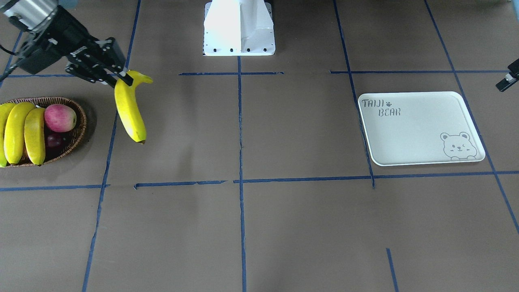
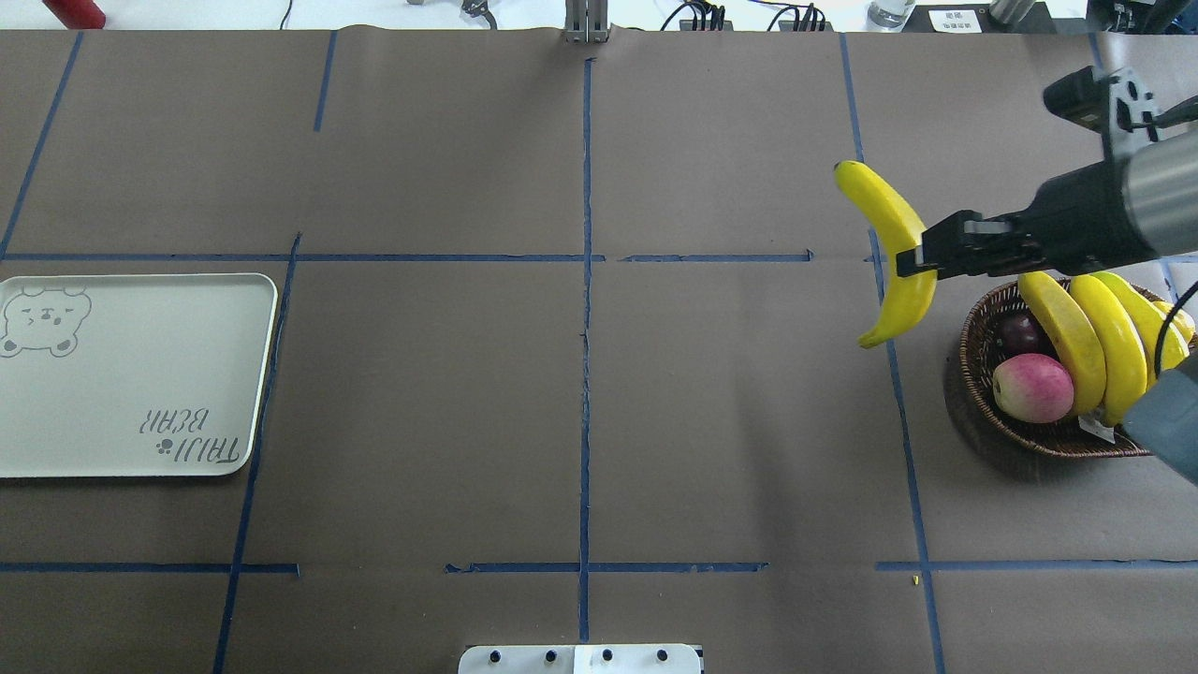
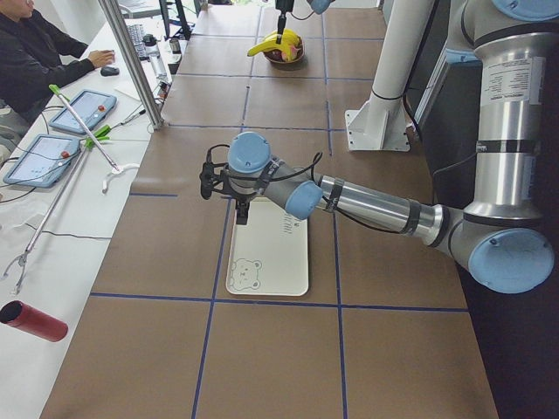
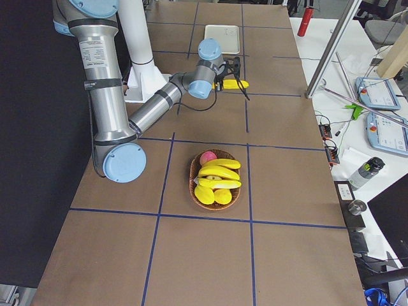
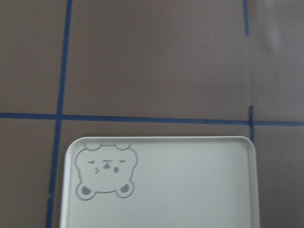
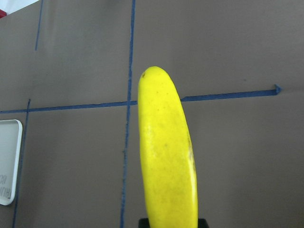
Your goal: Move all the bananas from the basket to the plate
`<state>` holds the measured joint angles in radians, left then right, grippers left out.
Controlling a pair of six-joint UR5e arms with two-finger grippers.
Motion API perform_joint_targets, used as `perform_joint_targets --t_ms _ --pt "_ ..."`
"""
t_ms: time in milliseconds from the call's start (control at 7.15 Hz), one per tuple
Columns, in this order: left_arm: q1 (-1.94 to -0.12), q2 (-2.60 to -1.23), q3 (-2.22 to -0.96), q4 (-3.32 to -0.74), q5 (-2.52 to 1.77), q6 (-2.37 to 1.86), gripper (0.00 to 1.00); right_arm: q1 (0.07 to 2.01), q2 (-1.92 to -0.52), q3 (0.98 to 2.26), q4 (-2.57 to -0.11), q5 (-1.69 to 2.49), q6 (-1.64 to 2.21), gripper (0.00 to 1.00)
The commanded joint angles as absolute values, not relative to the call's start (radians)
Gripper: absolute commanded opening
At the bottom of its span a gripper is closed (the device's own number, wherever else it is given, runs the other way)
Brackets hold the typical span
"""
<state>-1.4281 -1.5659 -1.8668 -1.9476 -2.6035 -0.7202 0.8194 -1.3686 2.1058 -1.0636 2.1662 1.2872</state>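
My right gripper (image 1: 121,77) is shut on one yellow banana (image 1: 129,109) near its stem end and holds it in the air, just beside the basket on the side towards the table's middle. The banana hangs downward and stands in the middle of the right wrist view (image 6: 166,156). The brown wicker basket (image 1: 80,132) holds three more bananas (image 1: 24,132) side by side. The white bear plate (image 1: 413,134) lies empty at the other end of the table. My left gripper (image 3: 242,212) hovers over the plate's outer end. I cannot tell whether it is open or shut. The left wrist view shows the plate (image 5: 190,190) and no fingers.
A pink-red apple (image 1: 60,117) and a dark fruit (image 2: 1018,332) lie in the basket next to the bananas. The robot's white base (image 1: 239,28) stands at the table's back middle. A person sits at a side desk (image 3: 35,52).
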Motion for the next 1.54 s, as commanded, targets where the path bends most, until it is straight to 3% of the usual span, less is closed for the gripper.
perform_joint_targets --t_ms 0,280,559,839,1398 --pt "-1.318 -1.713 -1.862 -2.092 -2.631 -1.168 0.99 0.648 -1.267 2.108 -1.063 1.997 1.412 0.02" --pt "-1.164 -1.775 -1.856 -2.239 -2.533 -1.326 0.99 0.551 -1.215 2.111 -1.063 1.878 1.434 0.02" --pt "-0.971 -1.866 -1.862 -2.450 -2.352 -1.768 0.99 0.459 -1.175 2.108 -1.065 1.782 1.453 0.02" --pt "-0.875 -2.000 -1.853 -2.448 -2.272 -1.990 0.99 0.407 -1.143 2.106 -1.074 1.723 1.453 0.01" --pt "-0.715 -2.055 -1.850 -2.442 -2.128 -2.045 0.99 0.376 -1.115 2.109 -1.065 1.669 1.469 0.02"
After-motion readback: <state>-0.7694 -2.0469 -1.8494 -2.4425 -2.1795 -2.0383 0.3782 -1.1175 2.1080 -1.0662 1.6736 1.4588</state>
